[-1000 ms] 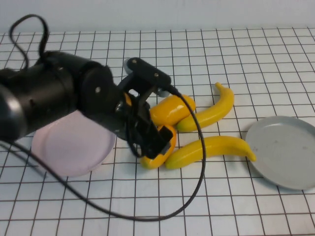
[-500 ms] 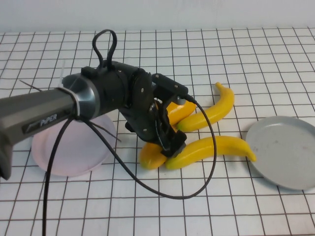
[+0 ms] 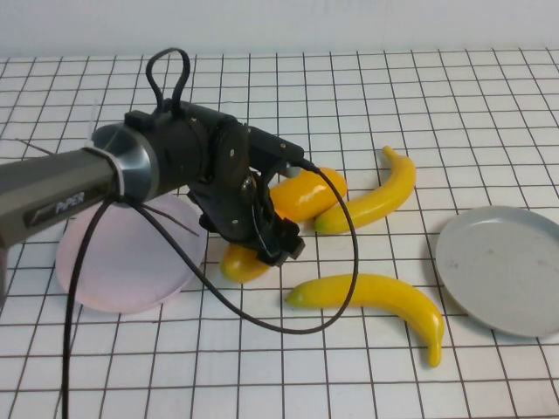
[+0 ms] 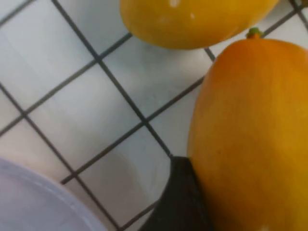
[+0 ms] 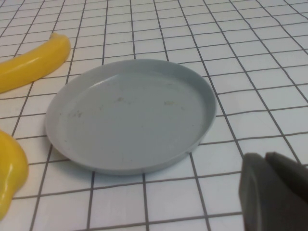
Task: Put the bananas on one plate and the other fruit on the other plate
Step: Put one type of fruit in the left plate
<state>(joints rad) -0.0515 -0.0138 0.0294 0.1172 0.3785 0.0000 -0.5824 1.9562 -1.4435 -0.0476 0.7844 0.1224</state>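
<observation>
My left gripper (image 3: 262,249) is shut on one orange-yellow mango-like fruit (image 3: 238,262), low over the table beside the pink plate (image 3: 113,262). In the left wrist view this fruit (image 4: 250,134) fills the frame beside one dark finger (image 4: 178,197). The second oval fruit (image 3: 306,192) lies just behind the gripper. One banana (image 3: 371,201) lies to its right, the other (image 3: 376,297) nearer the front. The grey plate (image 3: 507,271) is empty at the right. My right gripper (image 5: 269,166) is shut and empty, near the grey plate (image 5: 130,115), out of the high view.
The left arm's black cable (image 3: 332,279) loops down over the table and across the near banana's left end. The table is a white grid surface (image 3: 279,375). The pink plate's rim (image 4: 29,202) shows in the left wrist view.
My left gripper has moved left toward the pink plate with the oval fruit. The near banana has swung round and slid toward the front.
</observation>
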